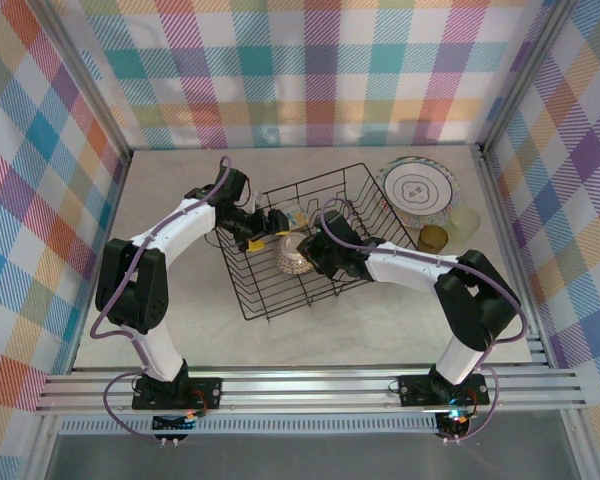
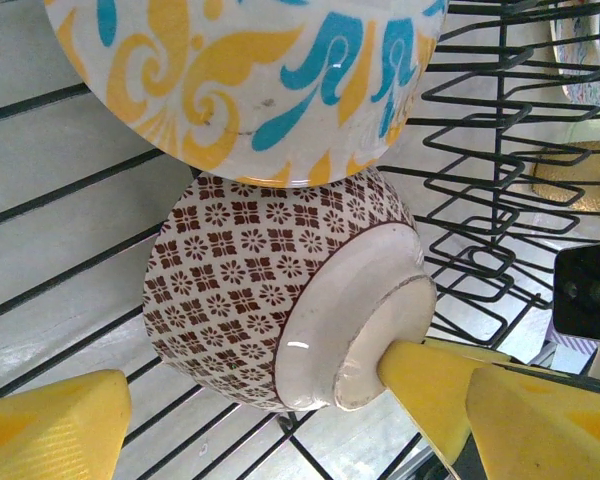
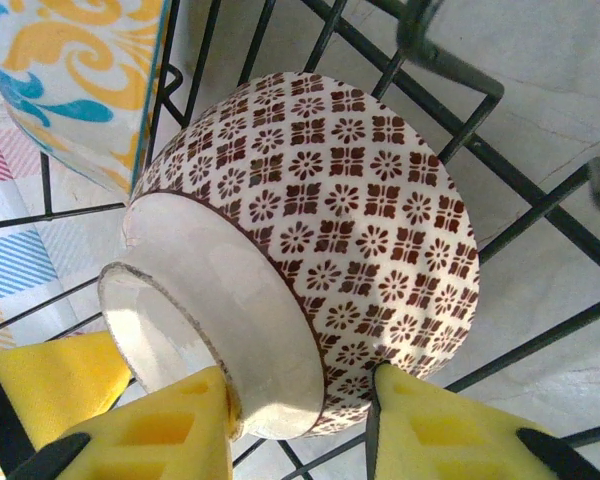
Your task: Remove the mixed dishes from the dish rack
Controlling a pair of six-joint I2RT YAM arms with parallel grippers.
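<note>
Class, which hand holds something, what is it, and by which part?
The right hand pinches the brown flower-patterned ceramic bowl between its foot ring and outer wall; the left hand holds nothing.

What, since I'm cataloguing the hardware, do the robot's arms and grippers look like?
The left arm and right arm match: smooth white links between bulky black joints, on black bases bolted to a metal rail. A thin purple cable loops along each. The left gripper and right gripper have bright yellow, wedge-shaped fingers.
</note>
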